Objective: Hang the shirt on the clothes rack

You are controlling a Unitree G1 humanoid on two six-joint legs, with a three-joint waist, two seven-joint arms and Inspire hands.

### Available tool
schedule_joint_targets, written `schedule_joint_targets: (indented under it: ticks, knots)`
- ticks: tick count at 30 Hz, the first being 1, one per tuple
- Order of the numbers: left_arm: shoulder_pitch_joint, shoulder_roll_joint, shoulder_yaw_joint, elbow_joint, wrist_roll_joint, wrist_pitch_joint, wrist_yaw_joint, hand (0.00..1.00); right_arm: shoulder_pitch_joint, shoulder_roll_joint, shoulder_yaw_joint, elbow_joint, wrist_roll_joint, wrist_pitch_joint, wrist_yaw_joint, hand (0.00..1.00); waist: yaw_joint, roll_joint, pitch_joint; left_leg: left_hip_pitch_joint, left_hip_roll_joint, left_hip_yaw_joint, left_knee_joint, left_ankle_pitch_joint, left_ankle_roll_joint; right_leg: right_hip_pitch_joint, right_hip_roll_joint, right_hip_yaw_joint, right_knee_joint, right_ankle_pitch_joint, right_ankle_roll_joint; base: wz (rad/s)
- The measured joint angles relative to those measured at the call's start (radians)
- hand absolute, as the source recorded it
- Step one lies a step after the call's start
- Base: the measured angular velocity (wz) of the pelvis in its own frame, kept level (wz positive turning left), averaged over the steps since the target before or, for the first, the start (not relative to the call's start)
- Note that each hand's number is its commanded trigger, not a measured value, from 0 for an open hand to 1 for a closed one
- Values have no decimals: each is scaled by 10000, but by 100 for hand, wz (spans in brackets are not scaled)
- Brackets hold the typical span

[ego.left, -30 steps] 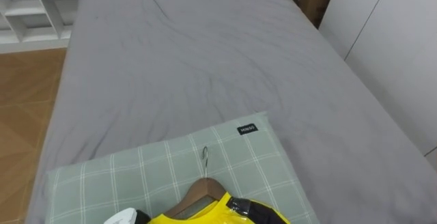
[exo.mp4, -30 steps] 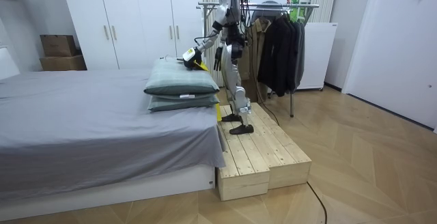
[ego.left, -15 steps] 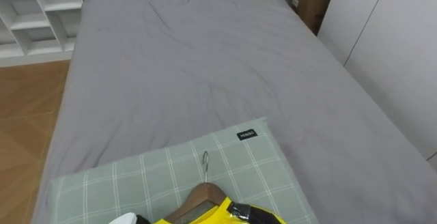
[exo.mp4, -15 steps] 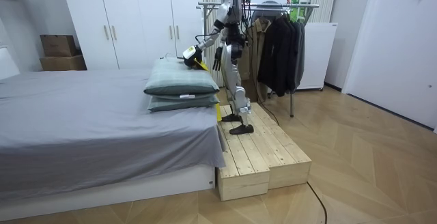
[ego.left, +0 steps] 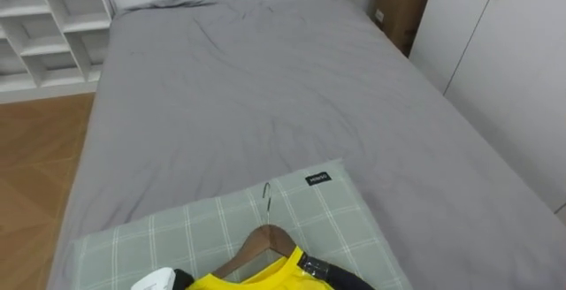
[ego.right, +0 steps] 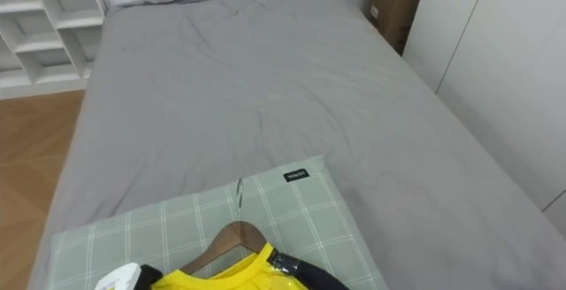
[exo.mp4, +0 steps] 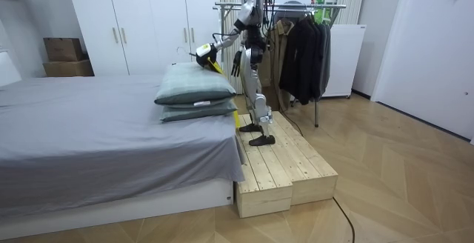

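A yellow garment [ego.left: 256, 277] with dark trim hangs on a wooden hanger [ego.left: 265, 240], whose metal hook [ego.left: 266, 196] points toward the bed's far end. It is held just above a green checked pillow [ego.left: 340, 210]. My left hand [ego.left: 152, 282] shows at the bottom left beside the garment. In the room view that hand [exo.mp4: 201, 52] holds the yellow garment [exo.mp4: 212, 64] up over the stacked pillows [exo.mp4: 194, 86]. My right hand [exo.mp4: 235, 64] hangs at my side with relaxed fingers. I stand on a wooden platform [exo.mp4: 285, 165] at the bed's pillow end.
The grey bed [ego.left: 248, 87] stretches ahead. White shelves [ego.left: 44, 25] stand at the far left, a white wardrobe [ego.left: 504, 69] and a cardboard box [ego.left: 402, 7] on the right. Behind me a clothes rack [exo.mp4: 296, 7] carries dark coats [exo.mp4: 304, 50].
In the room view my left hand has lifted the garment and hanger a little higher above the pillows. The eye view has shifted as my head moved.
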Motion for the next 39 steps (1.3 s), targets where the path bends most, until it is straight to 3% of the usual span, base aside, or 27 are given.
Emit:
schedule_joint_targets:
  ticks: [5, 13, 16, 21, 33, 39]
  knots:
    - [516, 129, 246, -1084, 20, -16, 166, 100, 210, -25, -456, -25, -6, -4, 4, 0, 38, -69, -4, 303, -7, -19, -26, -1, 0, 388, -10, -22, -185, -7, 6, 2]
    - [540, 142, 414, -1120, 19, -199, 244, 100, 485, -68, -1075, -21, -5, -79, -10, 0, 0, -129, -15, 450, -6, -85, -18, -2, -1, 552, -12, -55, -186, -6, 5, 2]
    - [555, 244, 415, -1719, 31, -302, 407, 100, 522, -72, -1141, -25, -7, -105, -51, 0, 24, -110, -10, 438, -8, -94, -6, -2, -1, 548, -13, -61, -192, -7, 5, 0]
    - [613, 355, 713, -2721, 9, -984, 993, 100, 614, -73, -1157, -41, -11, -178, -221, 0, 35, -22, -46, 604, -5, -95, -6, -1, -2, 731, -13, -76, -199, -7, 6, 0]
    - [703, 352, 766, -2774, 20, -1009, 1104, 100, 703, -73, -1358, -12, -145, -175, -331, 0, 23, 21, -50, 889, -17, -219, -22, -4, -4, 1014, 7, -52, -337, 3, 10, 1]
    - [730, 362, 767, -2999, 30, -1015, 1107, 100, 767, -77, -1458, -11, -300, -173, -460, 0, 30, 120, -95, 944, -10, -208, -70, -4, -5, 1075, 13, -41, -317, 5, 7, 0]
